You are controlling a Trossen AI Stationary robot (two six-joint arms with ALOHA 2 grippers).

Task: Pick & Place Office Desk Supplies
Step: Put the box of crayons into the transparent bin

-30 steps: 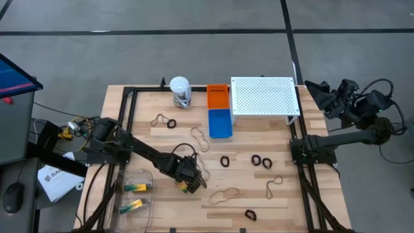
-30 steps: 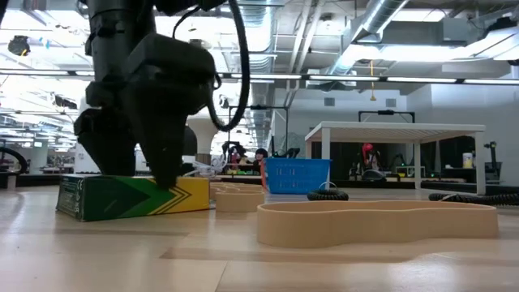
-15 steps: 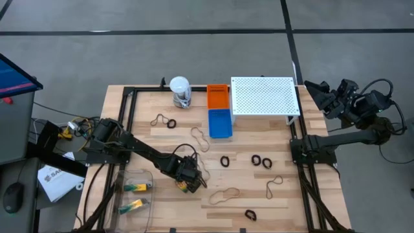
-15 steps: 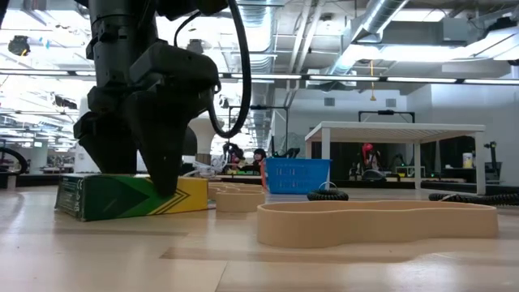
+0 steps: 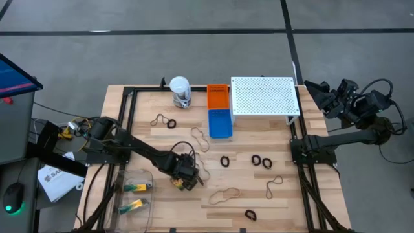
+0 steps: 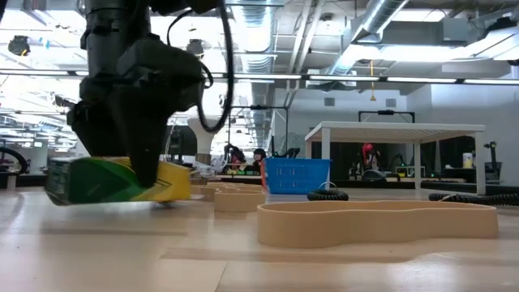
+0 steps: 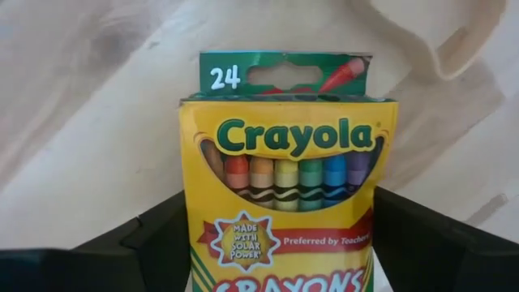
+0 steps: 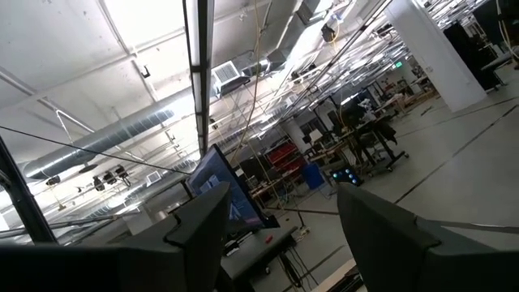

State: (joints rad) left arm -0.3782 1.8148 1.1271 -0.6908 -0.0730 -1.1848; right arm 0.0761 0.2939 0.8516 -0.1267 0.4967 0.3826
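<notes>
Left hand (image 5: 183,180) gripping crayon box (image 7: 285,186) (lifted off table (image 5: 259,194)), right hand (image 8: 280,235) open

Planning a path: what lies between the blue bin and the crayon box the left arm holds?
In the high view, two tan rubber bands lie between the blue bin and the crayon box.

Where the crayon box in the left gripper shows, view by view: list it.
High view: crayon box at the left gripper, lower middle of the table.
Low view: crayon box at left, lifted, under the dark gripper.
Left wrist view: crayon box fills the centre, between the fingers.
Right wrist view: not in it.
Shared landmark: the tan rubber band nearby.
</notes>
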